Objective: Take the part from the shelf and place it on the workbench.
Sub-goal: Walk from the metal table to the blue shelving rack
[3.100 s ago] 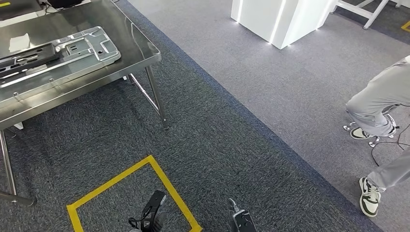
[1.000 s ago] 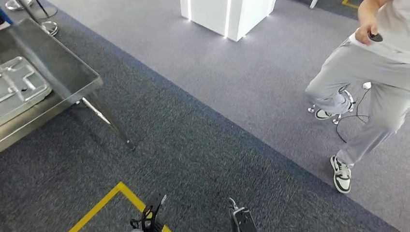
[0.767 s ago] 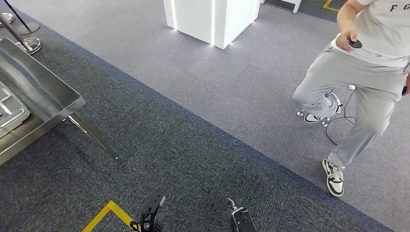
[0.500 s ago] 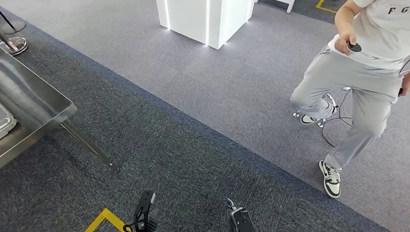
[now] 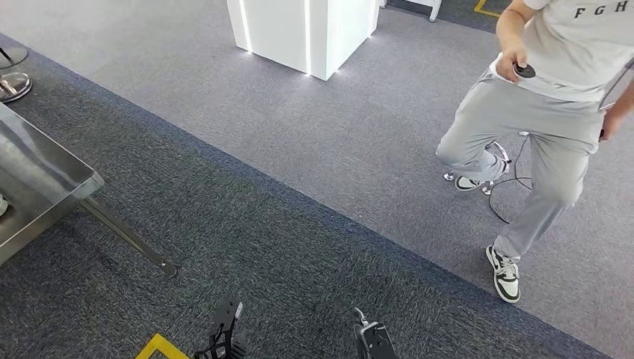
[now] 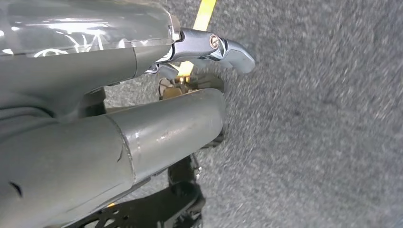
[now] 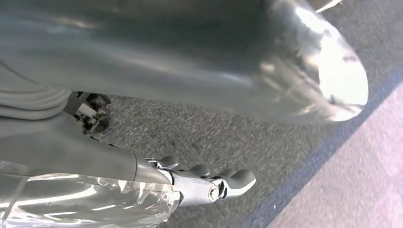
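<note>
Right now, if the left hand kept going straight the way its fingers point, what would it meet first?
Probably just the dark grey carpet. In the left wrist view the left hand hangs empty, fingers pointing down at the floor beside a strip of yellow tape; depth is hard to judge.

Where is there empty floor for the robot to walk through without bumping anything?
The widest bare stretch is the light grey carpet between the white glowing pillar and the person in grey trousers. The dark carpet strip is free too, from the shiny steel table towards the right. It gets crowded by the table's slanted leg and near the person's feet and black cable.
</note>
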You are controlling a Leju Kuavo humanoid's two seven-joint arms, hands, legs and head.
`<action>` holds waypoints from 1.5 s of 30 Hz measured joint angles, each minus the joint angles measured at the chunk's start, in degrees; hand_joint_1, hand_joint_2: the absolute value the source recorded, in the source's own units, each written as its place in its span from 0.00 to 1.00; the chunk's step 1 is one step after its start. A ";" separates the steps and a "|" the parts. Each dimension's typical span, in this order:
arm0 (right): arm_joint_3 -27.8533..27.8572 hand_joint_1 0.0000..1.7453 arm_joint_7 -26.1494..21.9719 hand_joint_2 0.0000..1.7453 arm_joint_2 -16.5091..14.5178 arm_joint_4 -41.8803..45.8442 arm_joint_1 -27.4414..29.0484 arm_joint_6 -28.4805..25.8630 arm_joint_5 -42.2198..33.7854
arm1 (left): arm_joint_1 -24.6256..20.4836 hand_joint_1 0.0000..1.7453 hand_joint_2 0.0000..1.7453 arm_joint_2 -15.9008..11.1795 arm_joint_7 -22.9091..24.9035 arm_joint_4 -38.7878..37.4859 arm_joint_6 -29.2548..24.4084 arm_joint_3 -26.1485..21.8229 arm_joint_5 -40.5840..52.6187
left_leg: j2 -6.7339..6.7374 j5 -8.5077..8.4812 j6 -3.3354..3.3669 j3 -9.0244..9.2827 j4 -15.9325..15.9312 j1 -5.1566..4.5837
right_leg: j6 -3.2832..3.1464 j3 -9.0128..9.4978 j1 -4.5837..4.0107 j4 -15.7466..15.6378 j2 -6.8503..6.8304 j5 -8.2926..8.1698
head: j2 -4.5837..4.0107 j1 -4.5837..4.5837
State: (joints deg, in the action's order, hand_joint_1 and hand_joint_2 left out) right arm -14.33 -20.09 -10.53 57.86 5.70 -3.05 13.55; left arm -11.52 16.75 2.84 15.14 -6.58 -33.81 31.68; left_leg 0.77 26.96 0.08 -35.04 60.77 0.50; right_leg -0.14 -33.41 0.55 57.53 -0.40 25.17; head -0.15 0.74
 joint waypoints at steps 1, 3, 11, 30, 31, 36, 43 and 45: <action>-0.04 0.00 -0.02 0.00 -0.01 -0.03 -0.05 0.03 -0.03 | 0.00 0.00 0.00 -0.05 0.09 -0.01 0.25 0.00 0.14 | -0.13 2.28 -0.11 -0.90 2.70 0.08 | -0.41 -0.29 0.03 -0.15 0.07 -0.41 | 0.00 -0.13; -0.16 0.00 -0.04 0.00 0.01 -0.14 -0.11 0.08 -0.05 | 0.01 0.00 0.00 -0.14 0.26 -0.01 0.63 0.00 0.32 | -0.25 7.01 -0.24 -3.14 10.00 0.10 | -0.80 -1.28 -0.17 -0.12 0.29 -1.17 | 0.00 -0.37; -0.55 0.00 -0.15 0.00 0.03 -0.39 -0.21 0.14 -0.13 | -0.32 0.00 0.00 -0.57 0.57 -0.01 1.31 0.00 0.38 | -1.55 3.78 0.78 7.46 -2.85 -0.45 | 0.94 -4.76 -0.40 0.79 1.80 -4.57 | 0.01 -0.26; -0.95 0.00 -0.16 0.00 0.32 -0.96 -0.83 1.05 -1.10 | -0.52 0.00 0.00 -2.06 1.82 -0.05 4.13 0.35 1.44 | 1.18 -2.95 0.18 -2.41 -0.80 -0.43 | -0.48 5.62 -0.70 -2.48 -0.67 2.59 | 0.00 0.22; -1.00 0.00 -0.15 0.00 0.32 -0.98 -0.86 1.06 -1.11 | -0.47 0.00 0.00 -2.13 1.84 -0.05 4.13 0.35 1.44 | 0.48 -0.09 -0.07 -3.39 2.03 -0.35 | -0.80 4.74 -0.65 -2.45 -0.50 1.83 | 0.00 0.12; -1.22 0.00 -0.13 0.00 0.34 -1.15 -0.81 1.08 -1.10 | -0.36 0.00 0.00 -2.37 1.86 -0.08 4.13 0.35 1.44 | -0.33 3.46 -0.63 -3.47 12.67 -0.19 | -0.62 -0.98 -0.64 -1.20 0.63 -1.66 | 0.00 -0.16; -1.35 0.00 -0.13 0.00 0.45 -1.14 -0.72 1.12 -1.24 | -0.46 0.00 0.00 -2.50 1.80 -0.13 4.31 0.37 1.51 | -1.83 2.82 1.38 7.15 -3.02 -0.27 | 1.70 -4.57 -0.42 0.60 2.13 -4.64 | 0.01 -0.55; -1.35 0.00 -0.12 0.00 0.56 -1.16 -0.63 1.12 -1.28 | -0.61 0.00 0.00 -2.51 1.80 -0.17 4.31 0.37 1.51 | -1.16 1.30 2.52 5.88 -3.28 -0.22 | 2.19 -5.76 -0.23 2.83 1.82 -1.52 | 0.00 -0.37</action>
State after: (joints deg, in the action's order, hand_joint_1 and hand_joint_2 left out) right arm -15.69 -20.20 -9.97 56.70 5.07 -1.93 12.27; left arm -12.13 14.24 4.64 14.96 -2.26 -33.44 33.18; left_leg -0.39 28.26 2.60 -29.16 57.49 0.28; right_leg 2.06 -39.16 0.32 60.36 1.43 23.65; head -0.15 0.38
